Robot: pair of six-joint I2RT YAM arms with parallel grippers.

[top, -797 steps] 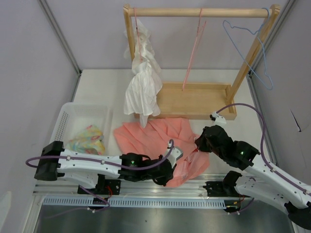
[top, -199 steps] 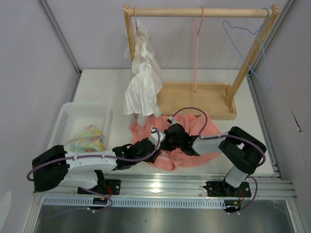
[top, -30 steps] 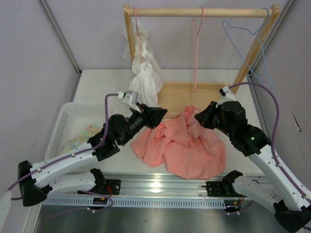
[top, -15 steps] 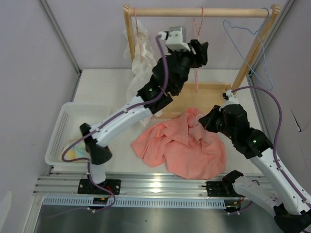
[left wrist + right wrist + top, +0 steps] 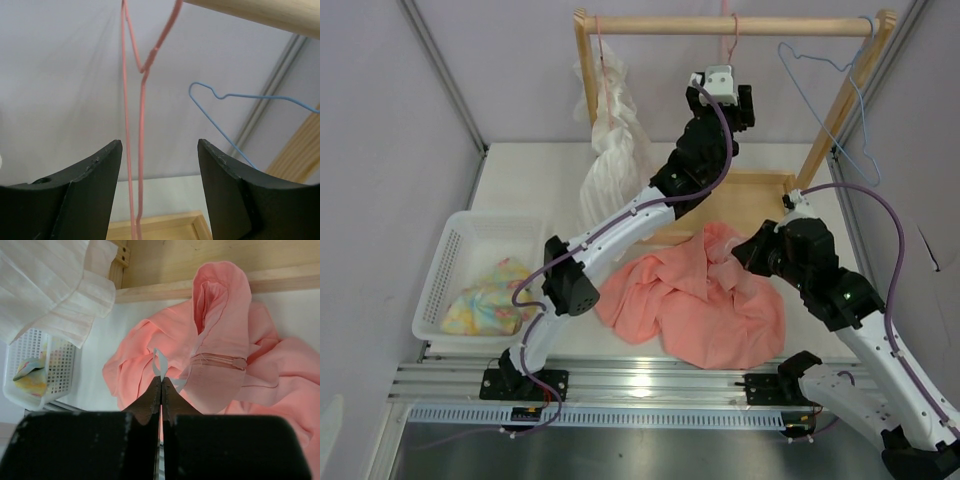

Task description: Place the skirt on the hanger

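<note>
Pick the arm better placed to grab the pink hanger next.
Left. The left hand is open up at the rail, hanger wires between its fingers; the right hand is shut on the skirt, low down.

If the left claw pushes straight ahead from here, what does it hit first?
Most likely the hanger: its pink wires hang between the open fingers of the left claw. How far ahead is unclear.

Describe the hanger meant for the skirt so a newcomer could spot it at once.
Find the wooden rack at the back and follow its top rail to the middle. A thin pink wire hanger hangs there, bare, right in front of the open left hand. Its right neighbour is a blue hanger; the left one carries a white garment.
</note>
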